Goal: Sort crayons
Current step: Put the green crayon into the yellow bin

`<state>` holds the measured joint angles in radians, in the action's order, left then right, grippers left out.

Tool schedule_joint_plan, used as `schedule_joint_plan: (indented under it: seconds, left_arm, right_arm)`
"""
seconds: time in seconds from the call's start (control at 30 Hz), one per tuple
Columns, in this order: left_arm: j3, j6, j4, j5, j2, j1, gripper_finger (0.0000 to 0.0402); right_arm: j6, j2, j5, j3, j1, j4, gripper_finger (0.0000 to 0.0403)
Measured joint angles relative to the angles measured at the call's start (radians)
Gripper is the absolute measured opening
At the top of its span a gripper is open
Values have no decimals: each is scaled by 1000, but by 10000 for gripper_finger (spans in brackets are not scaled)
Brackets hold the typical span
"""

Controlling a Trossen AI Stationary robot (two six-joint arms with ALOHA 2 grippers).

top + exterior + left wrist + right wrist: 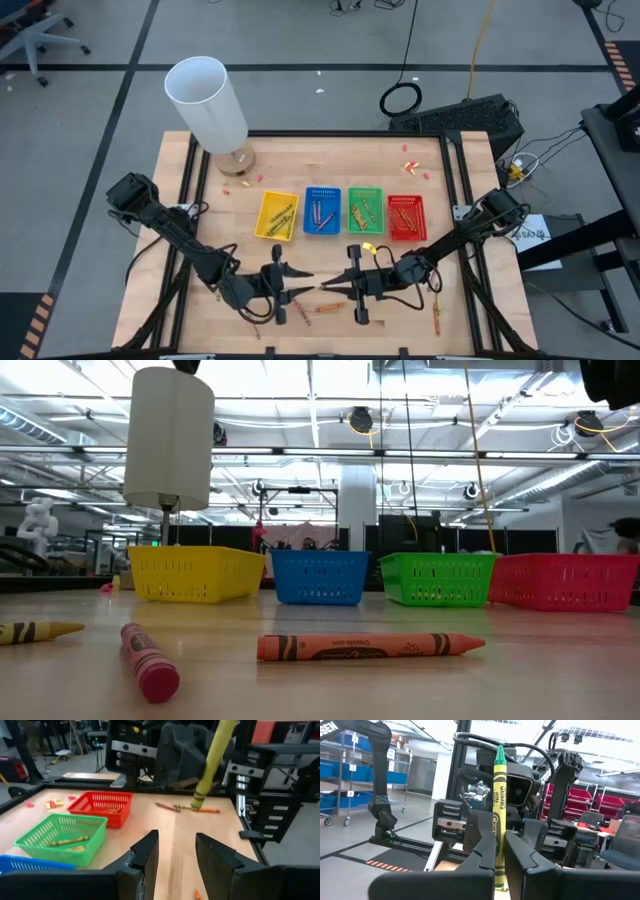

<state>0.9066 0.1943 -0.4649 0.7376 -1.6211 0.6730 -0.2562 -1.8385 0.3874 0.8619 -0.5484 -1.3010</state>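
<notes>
A thin yellow-green wax crayon (499, 815) was pinched upright between the pressed-together fingers of the right gripper (327, 287), raised above the table's near middle, facing the left gripper (306, 284), whose fingers (142, 857) were spread and empty. If a handover was intended, the crayon could have slipped or tilted, since only its lower part was gripped. A drop would have sent it among the loose crayons near the orange wax crayon (370, 647), short of the green plastic tray (365, 210).
</notes>
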Motion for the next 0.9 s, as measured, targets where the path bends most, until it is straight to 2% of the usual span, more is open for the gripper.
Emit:
schedule_joint_plan:
  seconds: [0.17, 0.33, 0.67, 0.9]
  left_arm:
    - [0, 0, -27, -2, 0, -30, 128]
    - [0, 0, -38, -82, -7, -40, 128]
    - [0, -97, -197, -89, -71, -60, 128]
    - [0, -117, -210, -89, -72, -67, 127]
  right_arm:
    - [-10, 0, 0, 0, 7, -5, 0]
    - [-10, 0, 0, 0, 18, -5, 0]
    - [5, 0, 1, 0, 31, -2, 4]
    - [2, 0, 2, 0, 32, 5, 6]
